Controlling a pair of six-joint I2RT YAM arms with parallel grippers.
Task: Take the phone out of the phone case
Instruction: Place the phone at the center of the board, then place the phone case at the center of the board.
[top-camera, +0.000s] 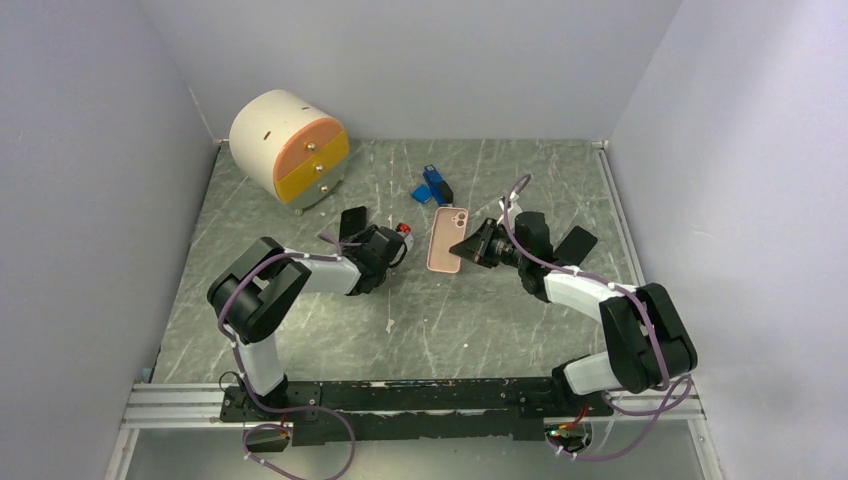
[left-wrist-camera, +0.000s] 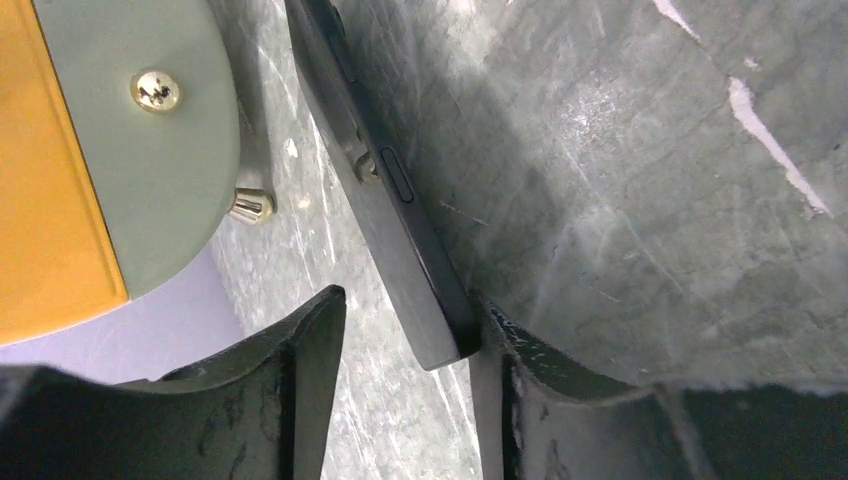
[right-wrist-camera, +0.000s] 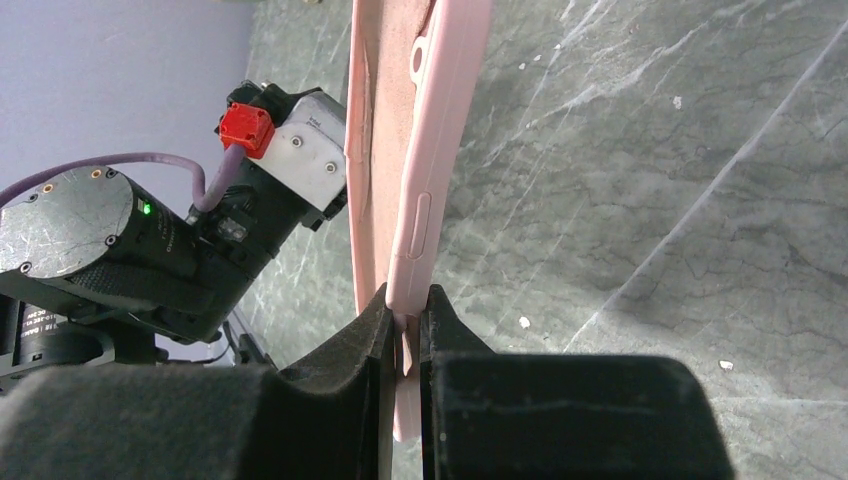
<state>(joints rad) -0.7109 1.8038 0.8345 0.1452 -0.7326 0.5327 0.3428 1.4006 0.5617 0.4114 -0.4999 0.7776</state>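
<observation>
The grey marbled table (top-camera: 420, 330) carries a cream round cabinet with orange and yellow drawers (top-camera: 290, 148) at its far left. The right gripper (right-wrist-camera: 405, 320) has its jaws pinched tight on the rim of the soft pink phone case (right-wrist-camera: 420, 150), held roughly flat above mid-table. The left gripper (left-wrist-camera: 408, 300) is about half open. The black slab phone (left-wrist-camera: 400, 200) lies roughly flat near the cabinet's foot, touching one finger only, out of the case. Small blue items (top-camera: 432, 187) lie beyond.
</observation>
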